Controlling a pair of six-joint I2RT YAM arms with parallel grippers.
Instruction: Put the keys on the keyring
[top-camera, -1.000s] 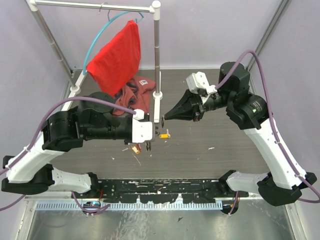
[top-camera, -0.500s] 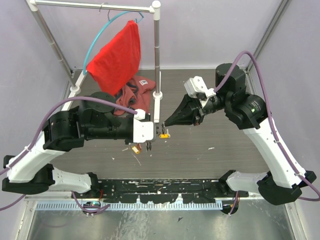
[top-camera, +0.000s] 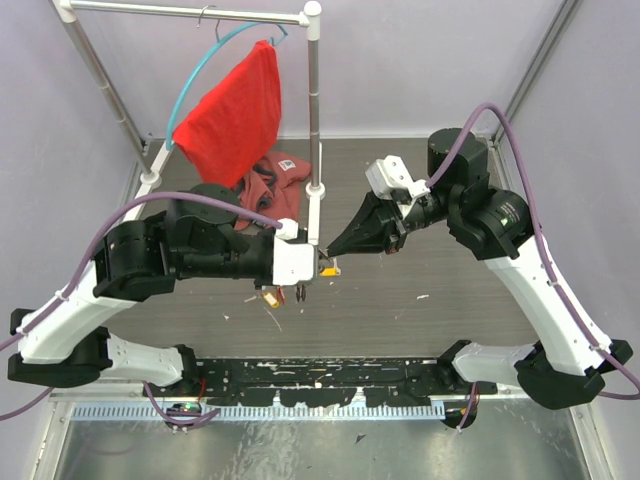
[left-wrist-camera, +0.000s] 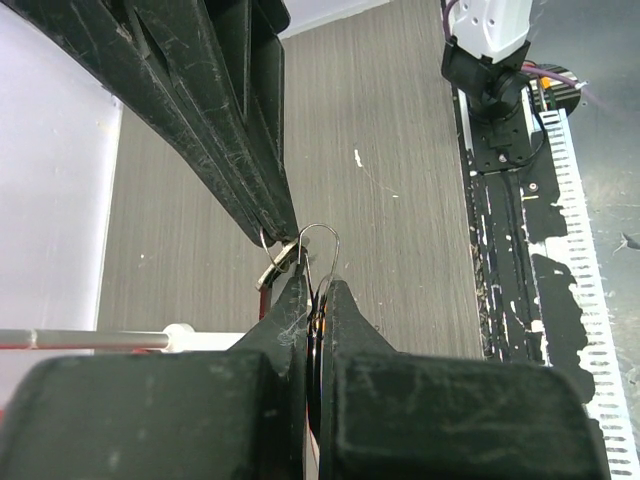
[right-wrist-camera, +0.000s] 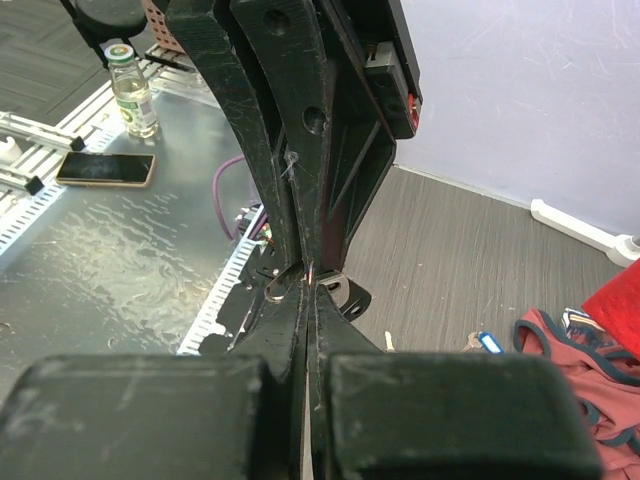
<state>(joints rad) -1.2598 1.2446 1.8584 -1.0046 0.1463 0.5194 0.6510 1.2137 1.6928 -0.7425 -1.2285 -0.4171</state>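
My left gripper (top-camera: 316, 263) is shut on the thin silver keyring (left-wrist-camera: 318, 227), whose wire loop sticks out past its fingertips in the left wrist view (left-wrist-camera: 318, 287). My right gripper (top-camera: 331, 249) is shut, tip to tip with the left one, and pinches a small silver key (left-wrist-camera: 276, 268) right against the ring. A yellow tag (top-camera: 331, 268) lies on the table below the two tips. Red and yellow keys (top-camera: 270, 296) lie on the table under the left gripper. A blue key (right-wrist-camera: 487, 342) lies on the table further off.
The white post (top-camera: 315, 110) of the clothes rack stands just behind the grippers. A teal hanger hoop (top-camera: 190, 85) carries a red cloth (top-camera: 235, 110), and a reddish garment (top-camera: 275, 185) lies heaped at the post's foot. A phone (right-wrist-camera: 105, 169) and a bottle (right-wrist-camera: 132, 95) lie beyond the table's edge.
My right gripper has moved left and down until its tip meets the left gripper's tip. The left gripper has shifted slightly right towards it.
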